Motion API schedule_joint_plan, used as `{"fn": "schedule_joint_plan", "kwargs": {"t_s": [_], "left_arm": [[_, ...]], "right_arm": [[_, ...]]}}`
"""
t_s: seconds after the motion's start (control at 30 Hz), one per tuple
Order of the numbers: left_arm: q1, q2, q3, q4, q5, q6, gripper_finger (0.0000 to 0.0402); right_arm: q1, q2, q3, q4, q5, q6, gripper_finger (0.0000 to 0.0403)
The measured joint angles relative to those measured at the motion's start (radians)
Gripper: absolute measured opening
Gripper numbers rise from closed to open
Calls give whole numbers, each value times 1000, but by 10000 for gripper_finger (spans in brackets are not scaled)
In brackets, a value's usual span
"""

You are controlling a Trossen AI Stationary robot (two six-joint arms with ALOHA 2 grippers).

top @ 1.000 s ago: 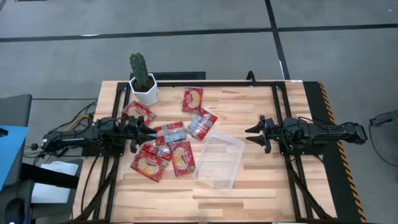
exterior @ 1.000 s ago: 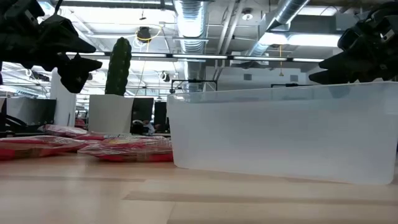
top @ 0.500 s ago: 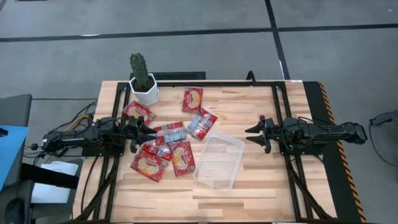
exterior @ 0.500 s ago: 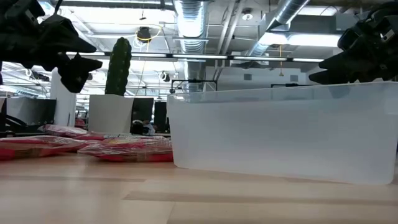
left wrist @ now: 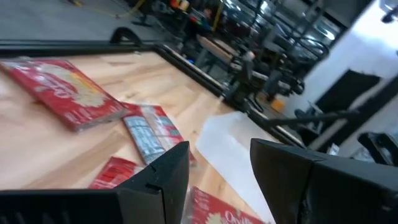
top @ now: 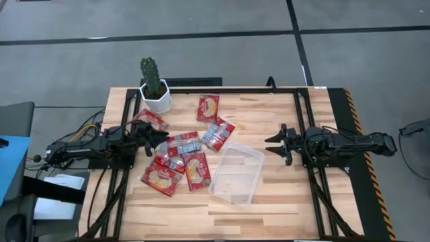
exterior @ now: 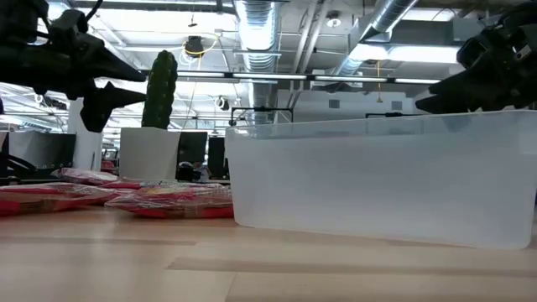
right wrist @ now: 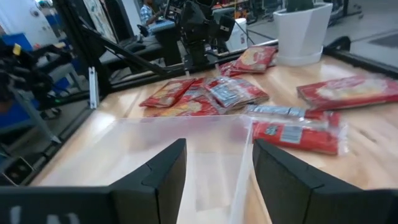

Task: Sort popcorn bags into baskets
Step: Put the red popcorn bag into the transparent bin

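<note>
The flat red foil popcorn packets (top: 181,156) lie in a loose cluster on the left half of the light wooden counter (top: 282,202). None is yet in the clear, shallow, round-cornered plastic bin (top: 236,175), which sits just beside the cluster at its 4 o'clock, with its long axis running from about 1 to 7 o'clock in the overhead picture.

The left tool (top: 160,138) hangs above the cluster's 9 o'clock edge with its two dark fingers parted and nothing between them. It points toward 3 o'clock. The nearest packets are a small oblong silver-marked packet (top: 183,142) right ahead of it and a larger packet with a yellow picture (top: 149,119) at its 11 o'clock.

The right tool (top: 273,144) waits on the far side of the bin, at the bin's 2 o'clock, fingers likewise spread and empty, facing 9 o'clock. The bin stands between it and most of the packets.

By this layout the left arm is much the nearer to the pile, and a packet lifted there would need carrying toward 4 o'clock to reach the bin. A white hexagonal cactus pot (top: 155,96) stands at the cluster's 11 o'clock, clear of that path.
</note>
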Motion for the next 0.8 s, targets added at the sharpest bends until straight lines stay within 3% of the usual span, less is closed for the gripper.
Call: {"fn": "schedule_joint_plan", "kwargs": {"t_s": [0.13, 0.2, 0.27, 0.4, 0.6, 0.8], "left_arm": [[0, 0, 1, 29, -53, -24, 157], [1, 0, 13, 20, -32, -3, 160], [0, 9, 48, 14, 26, 22, 166], [1, 81, 169, -86, -1, -18, 183], [0, 369, 431, -355, -51, -39, 210], [51, 719, 724, -815, -343, -175, 220]], "right_arm": [[-14, 0, 0, 2, 12, -41, 204], [-26, 0, 0, 8, 20, -48, 204], [-38, 0, 0, 11, 22, -60, 204], [-55, 0, 0, 16, 21, -14, 206], [-59, 0, 0, 46, 54, 181, 205], [-77, 0, 0, 110, 102, 467, 199]]}}
